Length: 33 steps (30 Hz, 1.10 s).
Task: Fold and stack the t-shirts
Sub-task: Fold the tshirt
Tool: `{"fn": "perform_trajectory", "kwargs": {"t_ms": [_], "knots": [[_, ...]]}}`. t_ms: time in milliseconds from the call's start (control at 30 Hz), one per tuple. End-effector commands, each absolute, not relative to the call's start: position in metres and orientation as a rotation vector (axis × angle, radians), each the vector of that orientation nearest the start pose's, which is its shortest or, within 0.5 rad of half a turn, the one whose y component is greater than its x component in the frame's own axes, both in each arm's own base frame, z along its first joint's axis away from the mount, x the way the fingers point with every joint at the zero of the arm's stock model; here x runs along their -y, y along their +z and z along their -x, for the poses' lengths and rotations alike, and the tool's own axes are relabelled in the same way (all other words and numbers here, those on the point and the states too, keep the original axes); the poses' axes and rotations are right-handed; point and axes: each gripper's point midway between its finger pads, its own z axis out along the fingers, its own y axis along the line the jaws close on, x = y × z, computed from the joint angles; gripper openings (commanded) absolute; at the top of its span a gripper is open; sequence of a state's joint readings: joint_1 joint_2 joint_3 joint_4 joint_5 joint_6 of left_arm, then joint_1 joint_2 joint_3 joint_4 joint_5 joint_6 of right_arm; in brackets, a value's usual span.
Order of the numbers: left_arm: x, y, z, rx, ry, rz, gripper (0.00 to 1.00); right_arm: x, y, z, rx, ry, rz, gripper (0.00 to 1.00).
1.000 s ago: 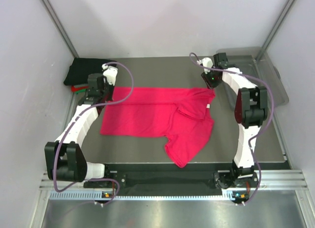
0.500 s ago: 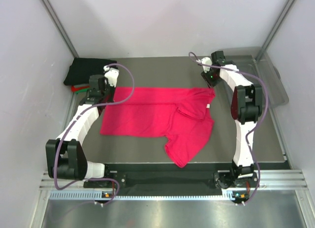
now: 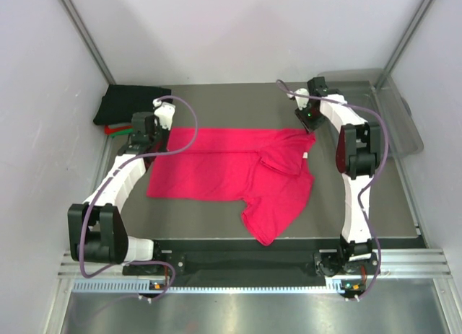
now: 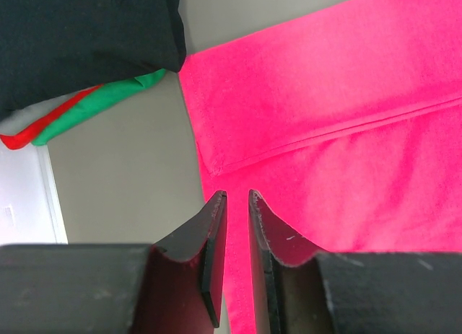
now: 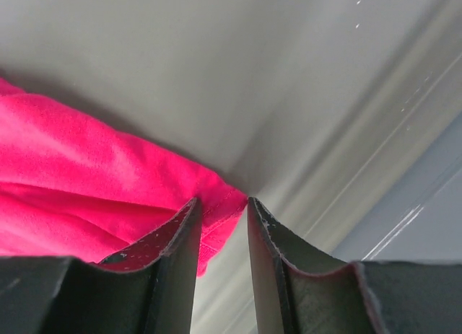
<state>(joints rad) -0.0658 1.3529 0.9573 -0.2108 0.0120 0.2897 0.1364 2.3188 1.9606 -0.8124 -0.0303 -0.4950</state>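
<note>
Two robot arms reached over a grey bench (image 4: 123,182) on which a bright pinkish-red t-shirt (image 3: 216,168) lay spread out, one sleeve trailing toward the arm bases. The left gripper (image 4: 234,197) stood over the shirt's far left corner. Its jaws were parted by a narrow slit, with flat pink fabric showing through the gap and nothing clamped between them. Ahead of this gripper and to its left sat a stack of folded tees: a black tee (image 4: 86,38) on top, with the edges of a green tee (image 4: 101,107) and a red tee (image 4: 43,125) peeking out beneath. The black tee's corner met the pink shirt's corner. The right gripper (image 5: 220,202) straddled the shirt's far right corner. Fabric filled the space between its jaws, though it was unclear whether they were clenched on it. A clear plastic bin (image 3: 397,110) sat just beyond the right gripper.
</note>
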Motion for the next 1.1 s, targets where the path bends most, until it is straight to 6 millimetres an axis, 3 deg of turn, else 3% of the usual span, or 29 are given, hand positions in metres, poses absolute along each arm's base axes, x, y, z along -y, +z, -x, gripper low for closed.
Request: {"fn": "perform_trajectory", "kwargs": {"t_ms": [0, 67, 100, 200, 533, 1000, 1067], "knots": [[0.021, 0.171, -0.402, -2.074, 0.097, -0.390, 0.24, -0.061, 0.029, -0.514, -2.619, -0.061, 0.865, 0.33], [0.021, 0.172, -0.402, -2.074, 0.096, -0.389, 0.24, -0.061, 0.025, -0.518, -2.622, -0.063, 0.870, 0.29], [0.021, 0.172, -0.402, -2.074, 0.097, -0.391, 0.24, -0.061, 0.021, -0.516, -2.636, -0.060, 0.881, 0.18], [0.021, 0.172, -0.401, -2.076, 0.098, -0.389, 0.24, -0.059, 0.020, -0.524, -2.624, -0.084, 0.882, 0.00], [0.018, 0.170, -0.401, -2.079, 0.117, -0.386, 0.24, -0.024, 0.036, -0.567, -2.478, -0.522, 0.842, 0.00], [0.016, 0.168, -0.401, -2.088, 0.125, -0.389, 0.24, -0.025, 0.049, -0.605, -2.353, -0.621, 0.788, 0.00], [0.017, 0.170, -0.401, -2.086, 0.124, -0.386, 0.24, -0.026, 0.056, -0.607, -2.334, -0.614, 0.772, 0.05]]}}
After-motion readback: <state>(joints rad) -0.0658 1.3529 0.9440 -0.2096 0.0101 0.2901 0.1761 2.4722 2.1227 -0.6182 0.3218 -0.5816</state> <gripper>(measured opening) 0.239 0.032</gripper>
